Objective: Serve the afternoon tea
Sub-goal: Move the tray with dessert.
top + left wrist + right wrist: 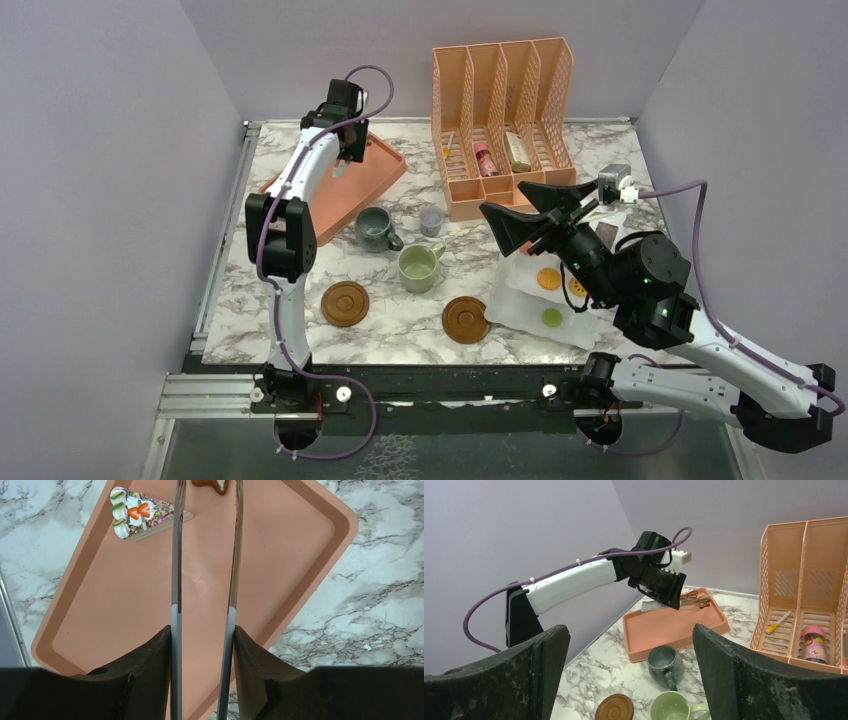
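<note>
Where tongs (207, 510) end, cookie (212, 485) cropped.

Lilac cup (431, 220) beside peach file rack (505, 120); pink bottle (485, 158) inside.

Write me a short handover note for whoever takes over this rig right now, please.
Left gripper: part open over the pink tray, holding metal tongs.
Right gripper: wide open, empty.
On the tray: a cake slice and a brown treat.
Both mugs stand off the two coasters.
Cookies remain on the white sheet.
Left: mugs onto coasters, remaining treats.
</note>
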Robot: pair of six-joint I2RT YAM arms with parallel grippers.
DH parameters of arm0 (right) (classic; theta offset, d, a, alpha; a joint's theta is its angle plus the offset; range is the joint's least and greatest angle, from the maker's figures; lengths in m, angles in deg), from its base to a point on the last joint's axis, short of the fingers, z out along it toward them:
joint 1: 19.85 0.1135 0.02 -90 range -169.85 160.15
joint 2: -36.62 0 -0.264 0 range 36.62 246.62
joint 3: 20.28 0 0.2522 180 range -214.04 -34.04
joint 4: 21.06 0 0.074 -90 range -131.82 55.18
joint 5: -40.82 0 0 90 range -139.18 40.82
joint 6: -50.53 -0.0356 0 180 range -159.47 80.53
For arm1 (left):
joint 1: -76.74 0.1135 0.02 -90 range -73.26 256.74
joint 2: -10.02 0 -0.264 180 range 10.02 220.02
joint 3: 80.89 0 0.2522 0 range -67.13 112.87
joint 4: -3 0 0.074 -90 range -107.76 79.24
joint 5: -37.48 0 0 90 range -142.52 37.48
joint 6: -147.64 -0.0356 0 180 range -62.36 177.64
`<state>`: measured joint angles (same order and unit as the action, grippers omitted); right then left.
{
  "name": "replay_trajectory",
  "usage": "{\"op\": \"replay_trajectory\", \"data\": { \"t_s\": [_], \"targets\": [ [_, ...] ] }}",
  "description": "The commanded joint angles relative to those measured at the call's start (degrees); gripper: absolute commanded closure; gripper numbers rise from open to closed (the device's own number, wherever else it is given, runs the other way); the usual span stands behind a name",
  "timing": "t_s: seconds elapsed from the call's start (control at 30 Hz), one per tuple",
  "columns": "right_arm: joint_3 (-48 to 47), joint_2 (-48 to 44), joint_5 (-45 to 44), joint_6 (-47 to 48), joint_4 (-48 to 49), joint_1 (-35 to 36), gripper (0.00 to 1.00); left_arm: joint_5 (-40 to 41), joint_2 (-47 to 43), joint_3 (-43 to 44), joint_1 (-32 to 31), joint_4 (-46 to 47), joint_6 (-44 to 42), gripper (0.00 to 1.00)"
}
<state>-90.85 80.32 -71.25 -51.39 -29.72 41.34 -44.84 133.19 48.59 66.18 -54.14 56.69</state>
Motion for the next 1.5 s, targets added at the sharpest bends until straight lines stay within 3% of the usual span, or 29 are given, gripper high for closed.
{"op": "replay_trajectory", "data": {
  "t_s": [0.0, 0.67, 1.47],
  "targets": [
    [0.52, -0.58, -1.02, 0.94, 2.20, 0.42, 0.01, 1.81, 1.61, 3.05, 0.11, 1.50, -1.17, 0.55],
    [0.65, -0.54, -1.17, 1.19, 2.46, 0.42, 0.01, -0.05, -0.44, 0.07, 0.13, 0.76, -0.05, 0.63],
    [0.64, -2.09, -3.52, 0.42, -0.25, 0.41, 0.01, -3.38, -13.27, -12.79, -0.67, 0.07, 5.00, 0.64]
  ]
}}
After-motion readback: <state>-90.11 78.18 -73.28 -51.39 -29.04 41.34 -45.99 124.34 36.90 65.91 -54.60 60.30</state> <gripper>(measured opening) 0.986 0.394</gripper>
